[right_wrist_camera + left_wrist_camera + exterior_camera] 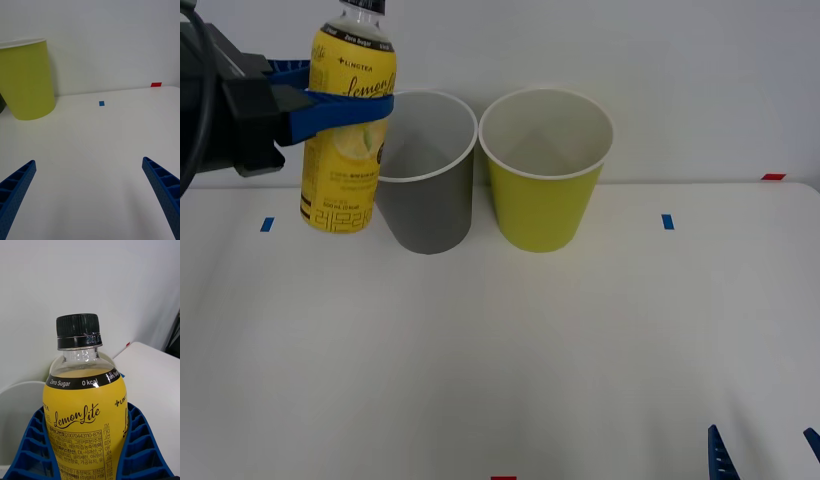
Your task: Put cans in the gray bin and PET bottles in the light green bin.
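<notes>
Blue ribbed fingertips of the right hand [765, 455] sit at the near right edge of the worktop [580, 350], spread wide apart and gripping nothing; that arm looks parked.

At far left the left hand [345, 105] is clamped around the upper body of the PET bottle [348, 130], one finger across its front just under the black shoulder band. It carries the bottle upright and clear of the worktop, black cap on top. The bottle hangs just left of the gray bin [426, 170], overlapping that bin's left rim in the front view. The light green bin [546, 168] stands immediately right of the gray one, the two nearly touching.

The main risk, as I judge it, is the wrong bin: the gray mouth lies between the bottle and its target, so letting go too soon would drop it into the bin for cans. Carrying it across too low could strike a rim and tip either light bin. A bottle this full might also slip in the grip.
</notes>
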Robot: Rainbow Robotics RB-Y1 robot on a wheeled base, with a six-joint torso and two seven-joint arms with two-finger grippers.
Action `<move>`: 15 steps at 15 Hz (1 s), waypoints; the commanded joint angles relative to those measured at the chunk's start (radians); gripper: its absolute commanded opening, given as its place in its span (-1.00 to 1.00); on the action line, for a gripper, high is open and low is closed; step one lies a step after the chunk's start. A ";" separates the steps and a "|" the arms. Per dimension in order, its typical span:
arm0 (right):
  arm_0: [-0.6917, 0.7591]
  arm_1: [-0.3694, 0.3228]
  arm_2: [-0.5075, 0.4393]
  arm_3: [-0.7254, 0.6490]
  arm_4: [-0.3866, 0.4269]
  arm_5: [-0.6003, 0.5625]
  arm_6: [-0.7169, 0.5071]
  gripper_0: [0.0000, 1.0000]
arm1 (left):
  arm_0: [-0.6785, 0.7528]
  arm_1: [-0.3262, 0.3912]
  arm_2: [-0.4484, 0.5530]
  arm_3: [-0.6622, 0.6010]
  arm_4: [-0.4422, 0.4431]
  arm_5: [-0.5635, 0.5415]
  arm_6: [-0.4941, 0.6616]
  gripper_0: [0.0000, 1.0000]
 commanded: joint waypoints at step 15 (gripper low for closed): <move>0.000 0.000 0.000 0.000 0.000 0.000 0.000 0.96 | -0.350 -0.145 -0.457 0.519 -0.300 -0.452 -0.021 -1.00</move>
